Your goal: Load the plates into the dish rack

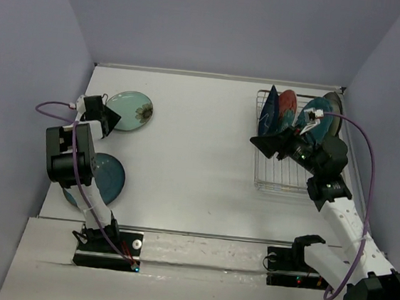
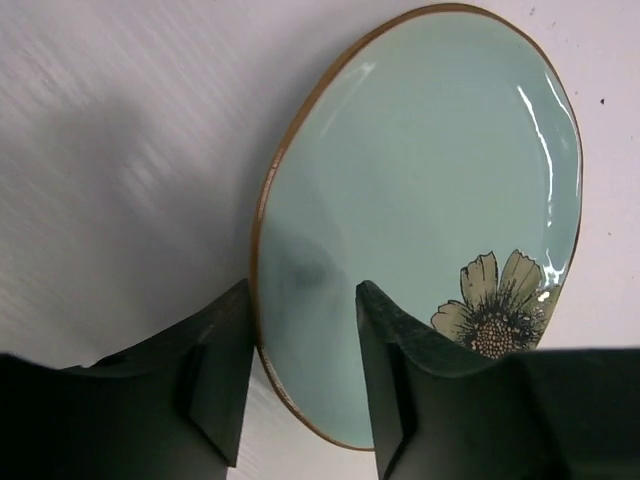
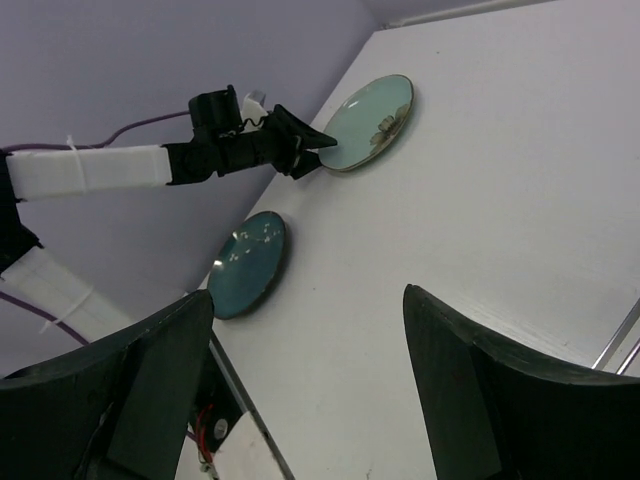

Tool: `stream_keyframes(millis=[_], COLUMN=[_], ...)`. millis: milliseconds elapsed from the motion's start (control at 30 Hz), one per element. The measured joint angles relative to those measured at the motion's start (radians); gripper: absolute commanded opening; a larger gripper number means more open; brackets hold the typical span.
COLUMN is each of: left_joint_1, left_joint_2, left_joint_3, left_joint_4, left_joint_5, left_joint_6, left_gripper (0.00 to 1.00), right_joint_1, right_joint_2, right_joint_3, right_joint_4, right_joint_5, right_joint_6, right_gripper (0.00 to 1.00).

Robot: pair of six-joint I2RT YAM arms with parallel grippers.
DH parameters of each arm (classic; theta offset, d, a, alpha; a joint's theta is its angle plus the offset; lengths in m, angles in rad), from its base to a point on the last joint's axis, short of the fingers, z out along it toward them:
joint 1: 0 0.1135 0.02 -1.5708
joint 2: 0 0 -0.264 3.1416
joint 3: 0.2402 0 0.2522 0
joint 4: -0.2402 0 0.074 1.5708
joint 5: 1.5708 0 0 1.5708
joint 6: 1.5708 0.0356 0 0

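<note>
The white counter (image 1: pixel 199 157) carries everything. At the right of the overhead view stands the wire dish rack (image 1: pixel 282 182). Several plates are already on edge at its far end, a navy plate (image 1: pixel 268 115) and a red plate (image 1: pixel 288 104) among them.

Two more lie flat on the left. The blue-teal plate (image 1: pixel 108 176) is at lower left, partly under the arm, and the mint-green plate (image 1: pixel 130 109) is at upper left.

The mint-green one looks like glazed ceramic, so I'd reckon it stiff, fairly heavy, slick and liable to chip. With it lying flat, the rim is the only place to pinch. It is pale mint with a thin brown edge and a dark-centred flower near one side.

The left pincer (image 2: pixel 300 330) is spread and grips nothing, with one finger on either side of that plate's near rim. The right pincer (image 3: pixel 310 350) gapes wide and empty by the rack's left edge.
</note>
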Motion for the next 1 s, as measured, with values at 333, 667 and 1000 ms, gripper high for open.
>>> stream_keyframes(millis=[333, 667, 1000], left_joint_1=[0.008, 0.007, -0.038], left_joint_2=[0.036, -0.162, -0.497], left_joint_3=[-0.026, -0.163, -0.324], left_joint_4=[0.211, 0.212, 0.224], left_joint_5=[0.087, 0.127, 0.254], left_joint_6=[-0.115, -0.11, -0.138], left_gripper=[0.06, 0.06, 0.06], right_joint_1=[0.0, 0.11, 0.359], right_joint_2=[-0.035, 0.099, 0.334], right_joint_3=[0.0, 0.115, 0.241], right_joint_4=[0.0, -0.039, -0.092], right_joint_5=[-0.001, 0.019, 0.17], right_joint_6=[0.023, 0.001, -0.025], right_gripper=[0.81, 0.88, 0.92])
